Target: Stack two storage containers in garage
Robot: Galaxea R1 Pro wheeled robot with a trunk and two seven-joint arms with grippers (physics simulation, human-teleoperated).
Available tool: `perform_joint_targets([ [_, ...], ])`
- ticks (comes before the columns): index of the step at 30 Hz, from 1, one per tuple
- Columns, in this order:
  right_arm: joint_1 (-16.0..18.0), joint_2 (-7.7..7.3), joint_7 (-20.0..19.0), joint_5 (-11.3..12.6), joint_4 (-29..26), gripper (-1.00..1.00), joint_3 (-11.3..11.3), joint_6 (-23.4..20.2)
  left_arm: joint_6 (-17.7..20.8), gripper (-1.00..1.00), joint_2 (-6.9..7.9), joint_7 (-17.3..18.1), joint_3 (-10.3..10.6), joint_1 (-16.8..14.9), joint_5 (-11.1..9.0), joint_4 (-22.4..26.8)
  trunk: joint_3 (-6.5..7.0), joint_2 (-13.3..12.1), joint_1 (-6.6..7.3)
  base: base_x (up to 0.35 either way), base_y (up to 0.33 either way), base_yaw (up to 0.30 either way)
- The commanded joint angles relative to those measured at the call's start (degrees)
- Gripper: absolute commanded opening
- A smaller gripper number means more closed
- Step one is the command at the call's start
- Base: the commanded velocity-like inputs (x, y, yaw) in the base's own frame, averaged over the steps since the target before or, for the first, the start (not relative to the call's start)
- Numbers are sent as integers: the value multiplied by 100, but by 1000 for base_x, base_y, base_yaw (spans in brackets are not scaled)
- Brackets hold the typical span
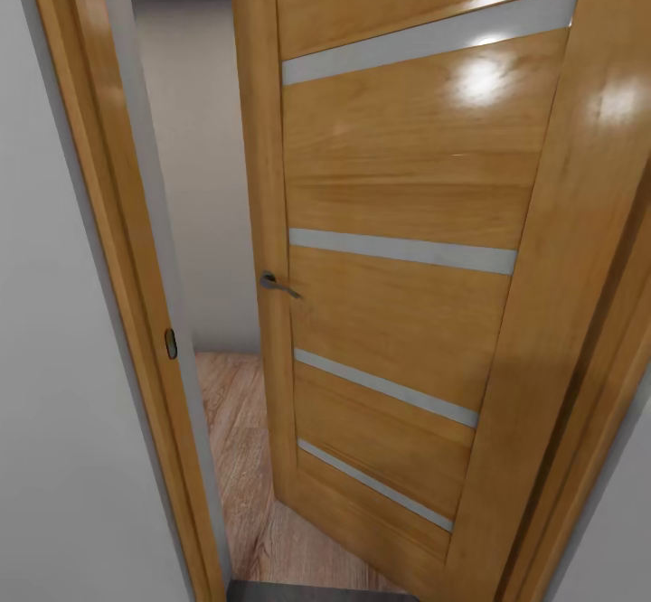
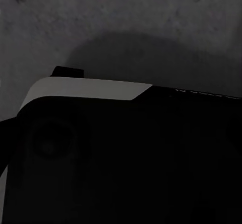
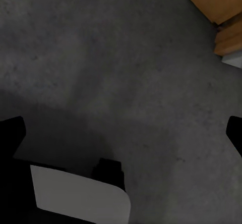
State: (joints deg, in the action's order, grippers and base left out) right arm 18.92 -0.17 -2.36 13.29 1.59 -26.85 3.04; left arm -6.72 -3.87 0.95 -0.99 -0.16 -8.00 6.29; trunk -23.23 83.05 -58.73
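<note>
Floor dark grey concrete beneath right gripper, fingers spread wide, holding nothing. Left gripper state unclear. One wooden door ajar ahead, four pale strips, one handle. No writing.

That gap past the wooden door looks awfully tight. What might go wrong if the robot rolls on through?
The wooden door stands only partly open, so the opening to the door frame is narrow; the robot's body might scrape either side. The door handle juts into that gap and might snag an arm. At the threshold the dark grey floor changes to wood planks, which might jolt the wheels.
</note>
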Motion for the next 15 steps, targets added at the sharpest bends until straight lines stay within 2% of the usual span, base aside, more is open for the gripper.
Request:
perform_joint_targets([
  [1,7,1,-27,60,17,100,-45,32,-13,100,-1,10,-7,-2,-43,-2,-6,3,0,0,0,0],
  [9,7,-1,-2,60,17,100,-41,30,-10,100,-7,10,-4,-2,-40,-4,-6,3,0,6,0,0],
  [15,7,3,-1,60,17,100,-47,30,-19,100,-2,10,7,-2,-29,-12,-6,3,0,201,-47,0],
])
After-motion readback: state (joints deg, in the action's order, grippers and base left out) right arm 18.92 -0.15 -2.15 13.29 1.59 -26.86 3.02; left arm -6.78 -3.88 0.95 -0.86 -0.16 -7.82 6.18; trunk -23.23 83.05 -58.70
